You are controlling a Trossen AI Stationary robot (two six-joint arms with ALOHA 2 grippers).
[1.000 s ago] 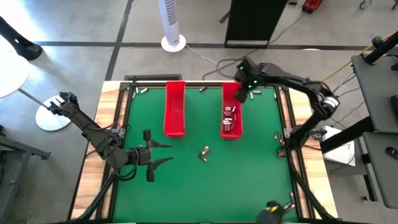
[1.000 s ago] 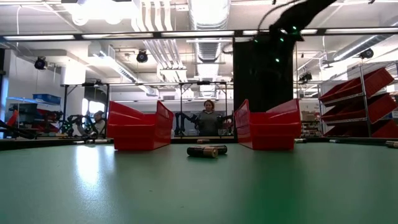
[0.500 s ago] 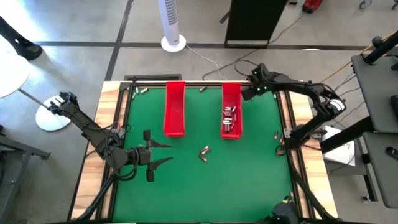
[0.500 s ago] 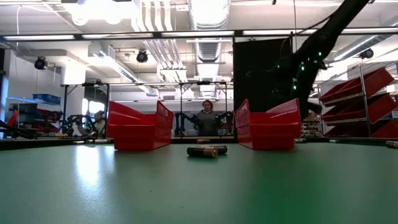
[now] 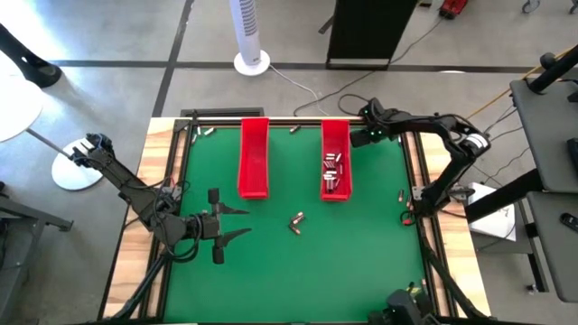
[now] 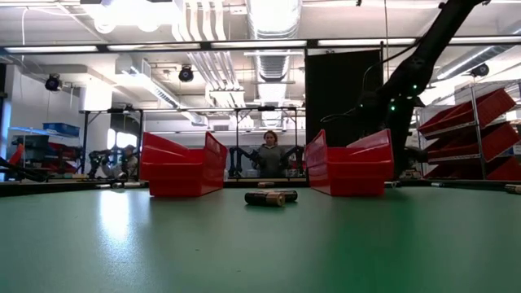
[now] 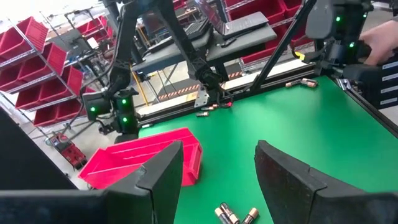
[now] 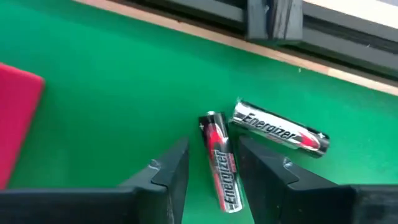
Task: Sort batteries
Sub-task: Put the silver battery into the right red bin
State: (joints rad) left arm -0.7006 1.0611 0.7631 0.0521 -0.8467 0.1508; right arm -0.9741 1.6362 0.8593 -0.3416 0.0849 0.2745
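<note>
High view: the right gripper is placed at the far right corner of the mat, just beside the right tray, which holds several batteries. A small pair of loose batteries is seen mid-mat, with others scattered along the far and right edges. The left gripper is parked high above the mat on the left, fingers spread and empty, well apart from any battery.

Low view: the right arm is seen coming down behind the right tray. The mid-mat pair lies between the two trays.

Left wrist view: both fingers are seen wide apart with nothing between them; the mid-mat pair lies just ahead.

Right wrist view: a slim battery lies in the gap between the two fingers, its long axis running along them, so the jaws would close across its width. Another battery lies just beside it, nearly crosswise, close to the first one's far end. The fingers are partly open and nothing is gripped yet. The right arm is judged the one placed for this pick; the neighbour may be nudged.
</note>
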